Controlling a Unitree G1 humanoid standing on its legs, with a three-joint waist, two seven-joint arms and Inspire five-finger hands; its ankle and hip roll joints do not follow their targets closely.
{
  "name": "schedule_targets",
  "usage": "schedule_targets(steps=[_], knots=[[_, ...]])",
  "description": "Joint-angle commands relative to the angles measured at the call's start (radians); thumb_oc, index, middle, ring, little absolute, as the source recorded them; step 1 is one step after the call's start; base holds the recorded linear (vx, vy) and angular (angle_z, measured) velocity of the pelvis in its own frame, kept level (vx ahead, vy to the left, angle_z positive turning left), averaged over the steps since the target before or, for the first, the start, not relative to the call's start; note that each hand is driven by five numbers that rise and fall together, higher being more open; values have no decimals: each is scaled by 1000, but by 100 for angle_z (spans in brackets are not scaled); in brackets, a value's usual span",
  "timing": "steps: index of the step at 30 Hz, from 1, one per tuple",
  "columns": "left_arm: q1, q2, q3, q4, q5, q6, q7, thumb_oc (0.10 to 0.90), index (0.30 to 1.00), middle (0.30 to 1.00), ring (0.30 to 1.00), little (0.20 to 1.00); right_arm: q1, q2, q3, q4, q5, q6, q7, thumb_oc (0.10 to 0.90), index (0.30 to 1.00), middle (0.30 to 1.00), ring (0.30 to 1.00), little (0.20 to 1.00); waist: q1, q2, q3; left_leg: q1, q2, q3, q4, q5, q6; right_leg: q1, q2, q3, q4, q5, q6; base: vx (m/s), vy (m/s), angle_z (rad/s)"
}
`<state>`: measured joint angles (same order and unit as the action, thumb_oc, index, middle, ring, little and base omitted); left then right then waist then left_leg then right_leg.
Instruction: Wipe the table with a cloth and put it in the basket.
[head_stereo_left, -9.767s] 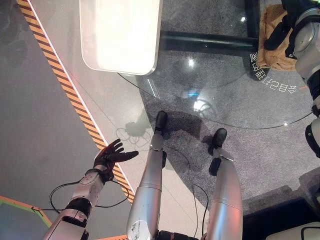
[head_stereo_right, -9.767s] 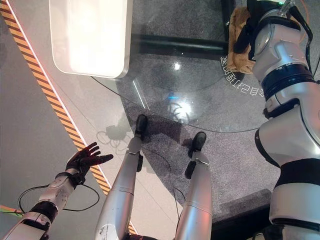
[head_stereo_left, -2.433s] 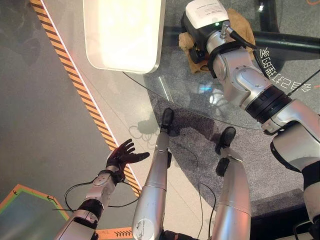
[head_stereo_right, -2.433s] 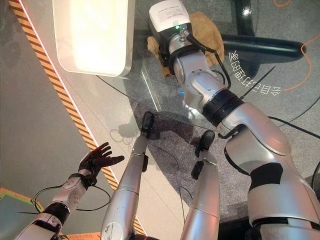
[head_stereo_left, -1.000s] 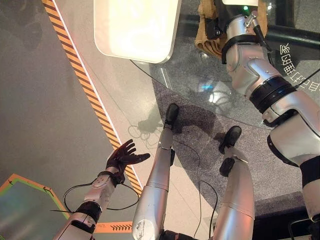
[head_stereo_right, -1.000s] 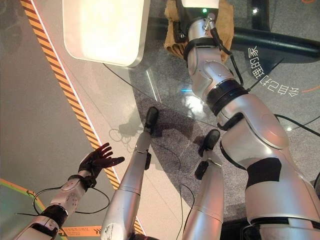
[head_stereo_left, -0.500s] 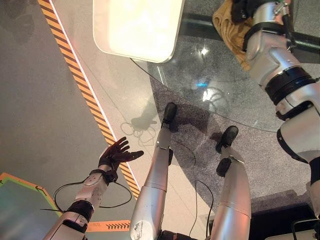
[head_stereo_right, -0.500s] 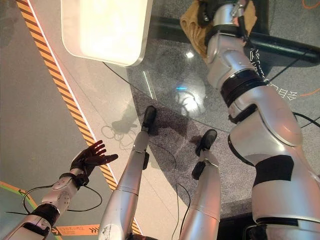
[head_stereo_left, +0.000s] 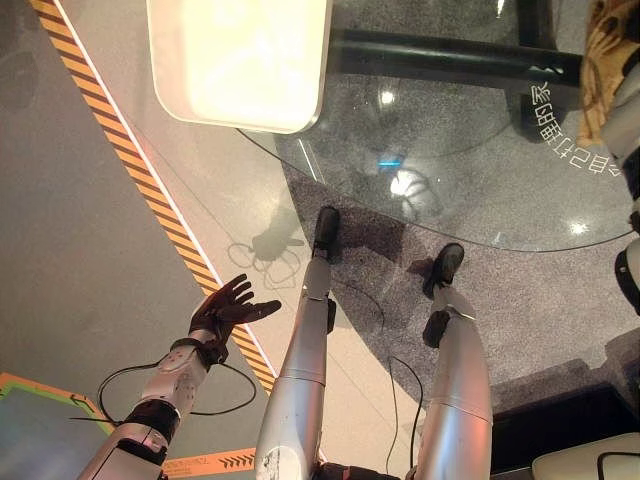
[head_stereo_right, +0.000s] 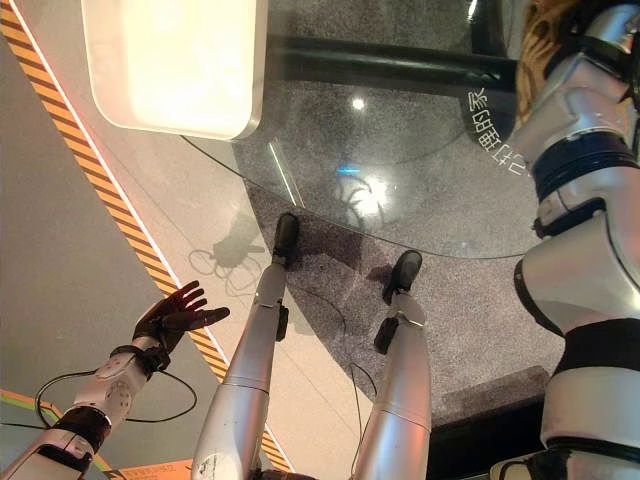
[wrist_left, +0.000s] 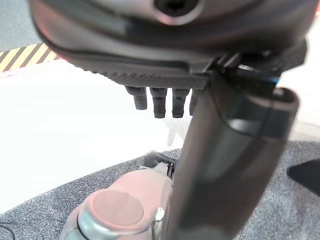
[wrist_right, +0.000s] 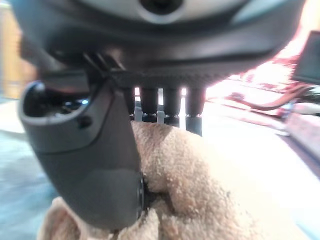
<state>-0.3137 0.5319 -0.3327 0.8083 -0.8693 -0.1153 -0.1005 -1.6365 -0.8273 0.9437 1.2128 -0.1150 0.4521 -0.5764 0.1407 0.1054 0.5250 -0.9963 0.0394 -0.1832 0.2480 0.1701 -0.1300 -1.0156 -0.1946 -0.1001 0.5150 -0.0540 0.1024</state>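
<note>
Tan fuzzy cloth (wrist_right: 200, 195) sits pinched under my right hand (wrist_right: 90, 150), fingers (wrist_right: 172, 107) curled on it; it has swept from twelve to two o'clock across the round glass desk (head_stereo_left: 480, 170). Wiping continues. Left hand (head_stereo_left: 225, 312) idles, spread.

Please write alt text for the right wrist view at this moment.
The robot's dark right hand presses its thumb and fingers into a fuzzy tan cloth, gripping a fold of it close to the camera. Behind is a bright blur.

left hand (head_stereo_right: 172, 313) open, over floor | cloth (head_stereo_right: 548, 22) at upper right above glass table (head_stereo_right: 420, 190)
</note>
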Motion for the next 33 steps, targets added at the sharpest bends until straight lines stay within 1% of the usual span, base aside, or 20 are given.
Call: schedule_targets(steps=[1, 5, 9, 14, 19, 25, 33], knots=[[52, 53, 27, 70, -29, 3, 1, 800, 900, 900, 900, 900, -118, -150, 74, 3, -26, 26, -124, 100, 300, 300, 300, 200, 34, -4, -5, 28, -72, 76, 55, -113, 109, 69, 95, -84, -103, 11, -59, -4, -14, -4], [44, 62, 29, 81, -30, 3, -11, 800, 900, 900, 900, 900, -120, -150, 72, 18, -17, 7, -134, 100, 300, 300, 300, 200, 34, -7, -5, 24, -73, 73, 62, -115, 109, 68, 95, -84, -101, 10, -59, -1, -15, -5], [38, 63, 28, 82, -30, 5, -7, 800, 900, 900, 900, 900, -125, -144, 73, 7, -21, -2, -121, 100, 300, 300, 300, 200, 34, -10, -5, 22, -75, 72, 64, -116, 109, 67, 97, -85, -102, 11, -60, 0, 0, 0], [30, 58, 27, 86, -20, 5, -2, 800, 900, 900, 900, 900, -114, -121, 76, -25, -50, -50, -104, 100, 300, 300, 300, 200, 37, -11, -5, 24, -78, 68, 61, -117, 109, 70, 97, -87, -107, 11, -59, 0, 0, 0], [26, 52, 23, 91, -10, 0, -5, 800, 900, 900, 900, 900, -118, -83, 93, -71, -63, -68, -83, 100, 300, 300, 300, 200, 43, -9, -5, 31, -81, 67, 59, -118, 108, 78, 94, -91, -112, 10, -59, 0, 0, 0], [28, 39, 15, 86, 2, -10, -9, 800, 900, 900, 900, 900, -121, -19, 113, -136, -100, -90, -31, 100, 300, 300, 300, 200, 57, 0, -5, 29, -86, 65, 58, -117, 105, 79, 89, -98, -115, 6, -59, 0, 0, 0], [34, 20, 6, 81, 23, -25, -5, 800, 900, 900, 900, 900, -113, 60, 139, -226, -190, -131, 19, 100, 300, 300, 300, 200, 75, 11, -5, 27, -94, 62, 60, -116, 104, 78, 84, -108, -110, -1, -60, 0, 0, 0]])
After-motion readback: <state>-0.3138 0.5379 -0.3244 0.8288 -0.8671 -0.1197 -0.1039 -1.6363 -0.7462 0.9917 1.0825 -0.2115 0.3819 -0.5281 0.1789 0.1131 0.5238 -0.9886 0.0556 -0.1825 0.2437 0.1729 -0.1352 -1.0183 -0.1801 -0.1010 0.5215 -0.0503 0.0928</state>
